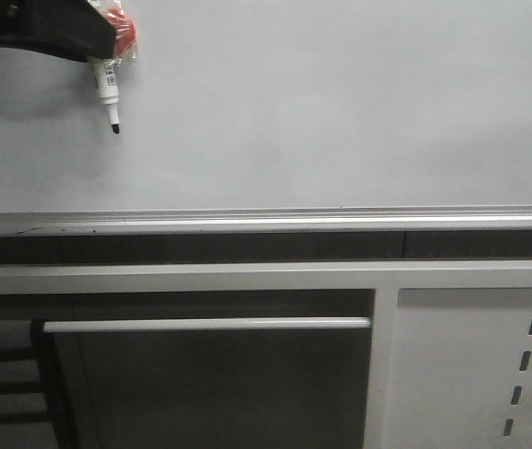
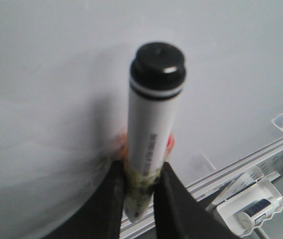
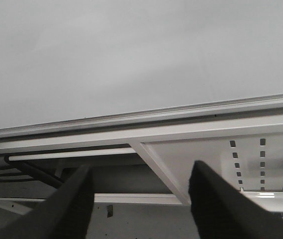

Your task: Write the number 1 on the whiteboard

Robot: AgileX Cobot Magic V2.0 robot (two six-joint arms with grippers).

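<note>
The whiteboard [image 1: 322, 103] fills the upper front view, with its silver rail [image 1: 266, 223] along the lower edge. No black stroke of the number 1 shows on it. My left gripper [image 1: 97, 42] is at the top left, shut on a white marker [image 1: 107, 84] whose black tip [image 1: 115, 128] points down at or just off the board. In the left wrist view the gripper [image 2: 142, 179] clamps the marker [image 2: 151, 129] near its lower end. My right gripper [image 3: 141, 199] is open and empty below the board [image 3: 131, 55]. It is out of the front view.
A white panel with slot holes [image 1: 490, 374] stands below the rail at the right, also in the right wrist view [image 3: 260, 164]. A white bar [image 1: 208, 325] crosses a dark opening below. A white holder with small items [image 2: 253, 206] hangs under the rail.
</note>
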